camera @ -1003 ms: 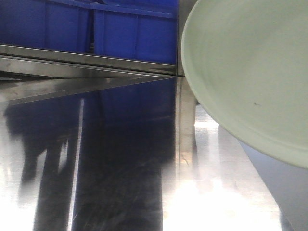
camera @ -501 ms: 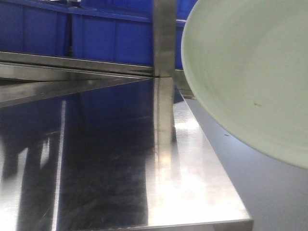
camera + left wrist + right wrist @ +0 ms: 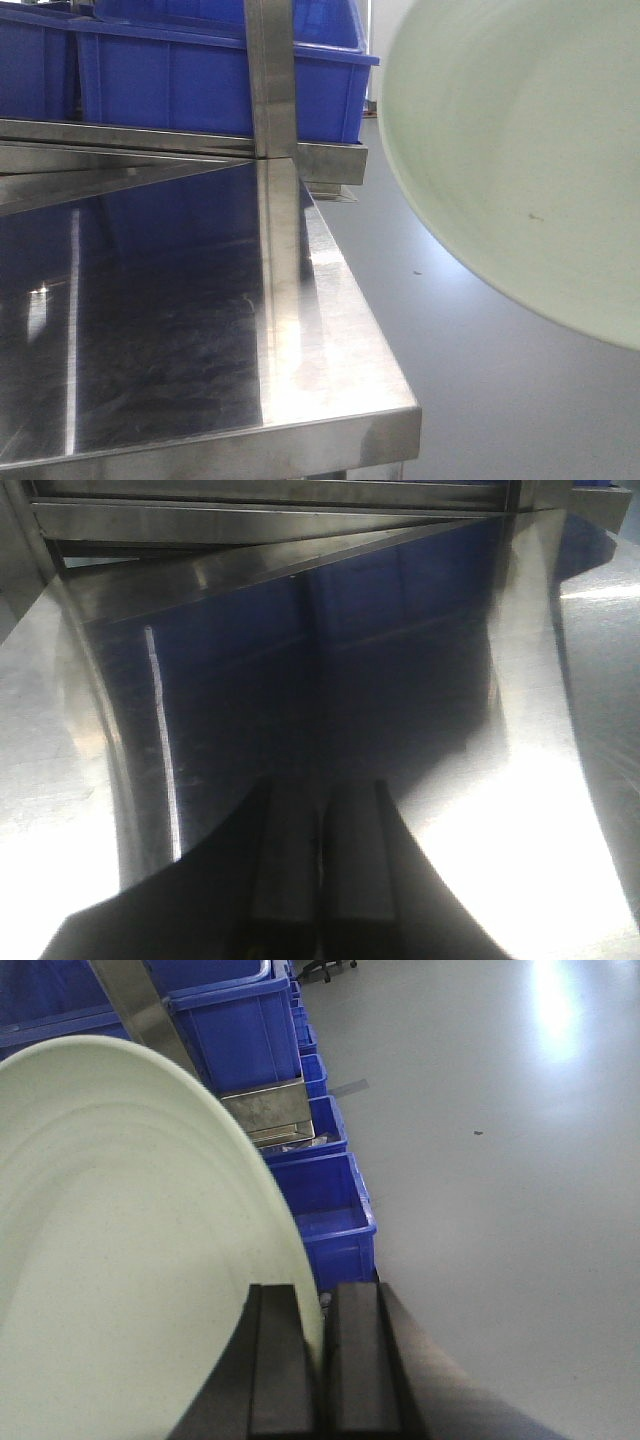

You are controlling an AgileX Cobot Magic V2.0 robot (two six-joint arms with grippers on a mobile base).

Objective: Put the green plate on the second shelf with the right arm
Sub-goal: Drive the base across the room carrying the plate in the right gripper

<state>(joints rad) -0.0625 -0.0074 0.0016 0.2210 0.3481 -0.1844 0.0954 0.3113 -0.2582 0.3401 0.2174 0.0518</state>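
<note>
The green plate [image 3: 520,150] fills the right side of the front view, tilted on edge in the air beyond the steel shelf's corner, a tiny dark speck on its face. In the right wrist view my right gripper [image 3: 320,1360] is shut on the green plate [image 3: 120,1260] at its rim, one finger on each side. Which level is the second shelf I cannot tell. The polished steel shelf surface [image 3: 330,330] lies left of the plate. My left gripper [image 3: 320,860] is shut with nothing in it, low over the reflective steel surface [image 3: 540,810].
A steel upright post [image 3: 270,80] rises from the shelf, with a crossbar level behind it carrying blue bins [image 3: 180,90]. More blue bins [image 3: 330,1210] stand stacked on the grey floor [image 3: 480,1160] beside the rack. Grey floor [image 3: 500,400] spreads right of the shelf corner.
The front view has shifted: the post and shelf have slid left and the shelf's front right corner and the floor have come into view. The plate keeps its place in the frame.
</note>
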